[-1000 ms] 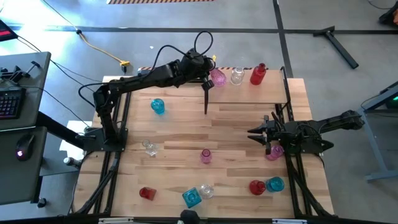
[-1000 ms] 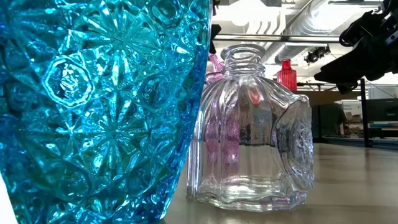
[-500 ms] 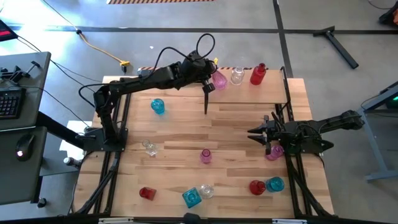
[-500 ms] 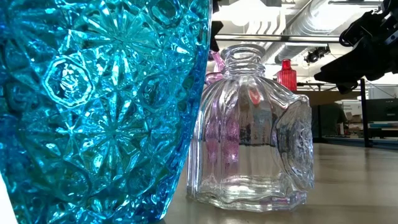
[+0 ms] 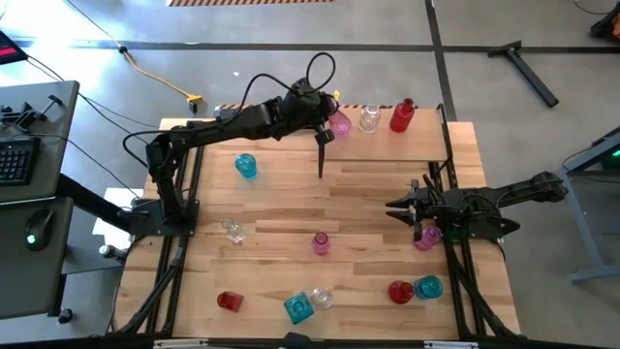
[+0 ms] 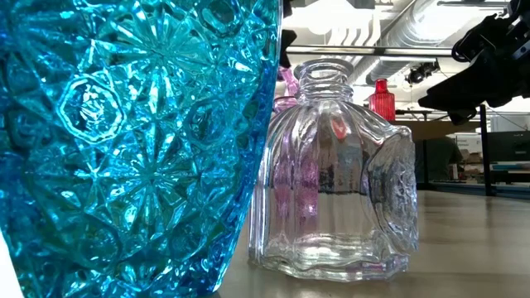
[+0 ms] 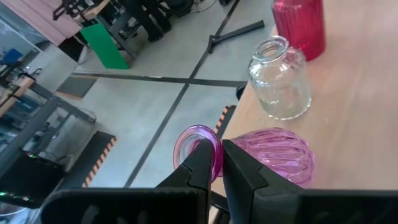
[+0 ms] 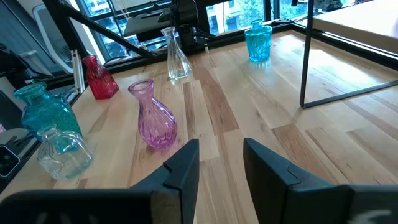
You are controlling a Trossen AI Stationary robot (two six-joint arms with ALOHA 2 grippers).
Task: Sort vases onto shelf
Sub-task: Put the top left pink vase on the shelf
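Observation:
The shelf (image 5: 387, 141) stands along the table's far edge. On it are a clear vase (image 5: 369, 118) and a red vase (image 5: 401, 114). At its far left corner my left gripper (image 5: 327, 120) is shut on a pink ribbed vase (image 7: 273, 155), which is tipped steeply, mouth toward the arm. My right gripper (image 8: 221, 155) waits open at the table's right side, with nothing between its fingers. Several more vases stand on the table, among them a pink one (image 5: 321, 242) and a teal one (image 5: 246, 165). My left gripper pinches the rim of the pink vase's mouth (image 7: 214, 144), with one finger in the mouth and one outside the neck. The fingers come nearly level from the table's left. The vase is tilted, with its body over the shelf; I cannot tell whether it rests there.
Near the front edge stand a red vase (image 5: 229, 301), a teal vase (image 5: 299, 307), a clear vase (image 5: 322, 297), another red (image 5: 400, 291) and another teal (image 5: 427, 287). A pink vase (image 5: 427, 236) sits under the right arm. The shelf's black post (image 5: 321, 155) stands mid-table.

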